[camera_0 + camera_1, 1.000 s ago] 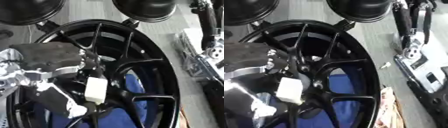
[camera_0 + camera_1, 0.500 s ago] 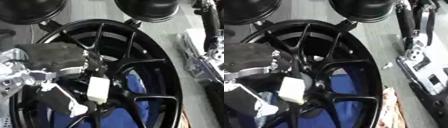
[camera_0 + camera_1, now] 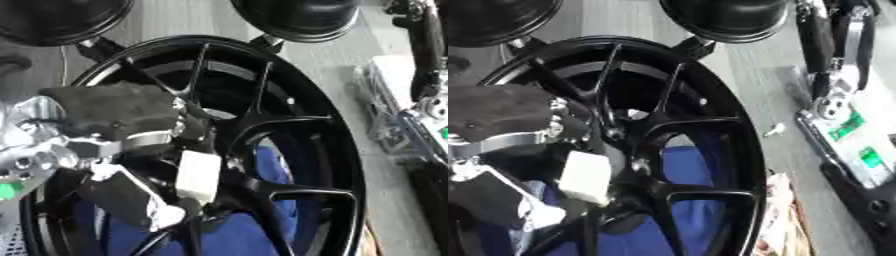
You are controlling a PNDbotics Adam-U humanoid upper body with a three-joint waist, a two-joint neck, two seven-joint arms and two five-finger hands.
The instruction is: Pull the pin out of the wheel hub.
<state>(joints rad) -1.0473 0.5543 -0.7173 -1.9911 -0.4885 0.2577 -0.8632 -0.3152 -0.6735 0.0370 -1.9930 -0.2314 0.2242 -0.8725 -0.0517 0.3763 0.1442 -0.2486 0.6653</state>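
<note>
left hand (image 3: 114, 117) over wheel hub (image 3: 219, 150), fingers curled

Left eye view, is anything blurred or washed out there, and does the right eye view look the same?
Left eye view: the robot hand is soft and smeared against the wheel, its silver wrist glaring white. Right eye view: same softness; the white block looks fuzzy-edged, and the floor is pale but not blown out.
</note>
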